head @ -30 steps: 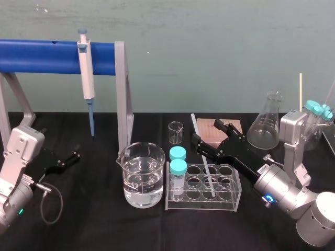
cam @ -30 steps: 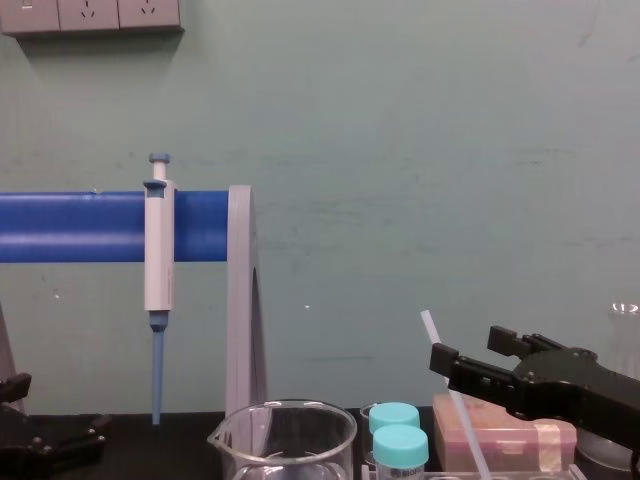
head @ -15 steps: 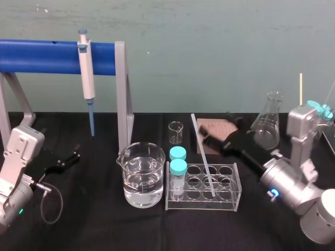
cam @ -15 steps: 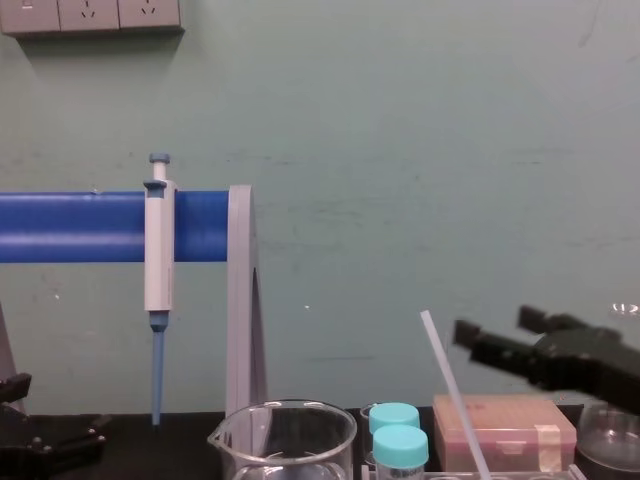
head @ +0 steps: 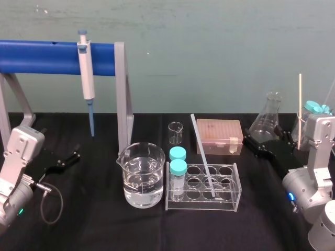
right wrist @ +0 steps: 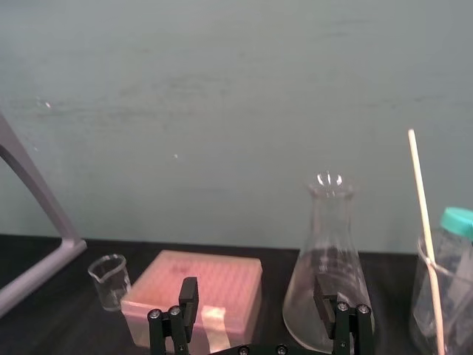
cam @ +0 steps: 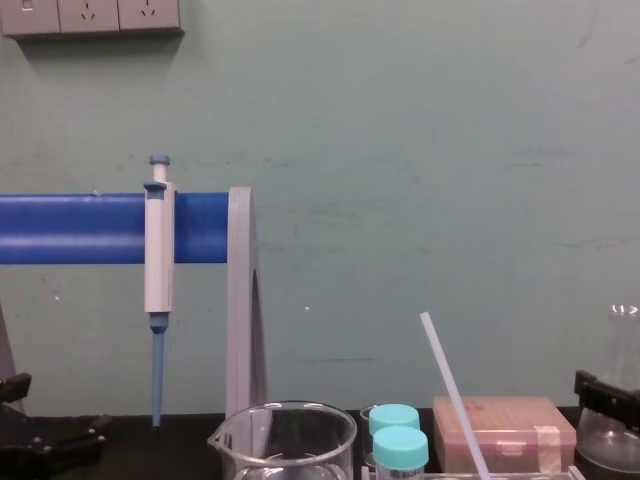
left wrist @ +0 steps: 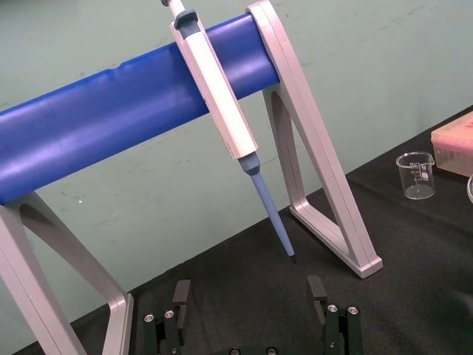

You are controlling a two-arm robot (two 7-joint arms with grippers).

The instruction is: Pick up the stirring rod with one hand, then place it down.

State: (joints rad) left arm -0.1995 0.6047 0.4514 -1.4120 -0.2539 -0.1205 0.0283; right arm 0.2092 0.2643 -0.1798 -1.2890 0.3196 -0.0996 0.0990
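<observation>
The stirring rod [head: 203, 156] is a thin whitish translucent stick leaning in the clear tube rack [head: 229, 196], its top tilted toward the back left. It rises beside the teal-capped vials in the chest view [cam: 452, 392]. My right gripper [head: 260, 141] hangs to the right of the rack, in front of the flask, open, holding nothing and well apart from the rod. Its spread fingers [right wrist: 188, 293] overlap the pink box and the flask in the right wrist view. My left gripper [head: 67, 159] rests open at the far left, its fingers [left wrist: 181, 293] wide apart.
A water-filled beaker [head: 141, 175] and two teal-capped vials [head: 178, 170] stand left of the rod. Behind are a small beaker [head: 176, 132], a pink tip box [head: 219, 136] and an Erlenmeyer flask [head: 268, 123]. A pipette [head: 86, 78] hangs on the blue-barred stand [head: 42, 52].
My right gripper has pulled back to the right, away from the rod and past the pink box. The rod stays leaning in the rack. The left arm has not moved.
</observation>
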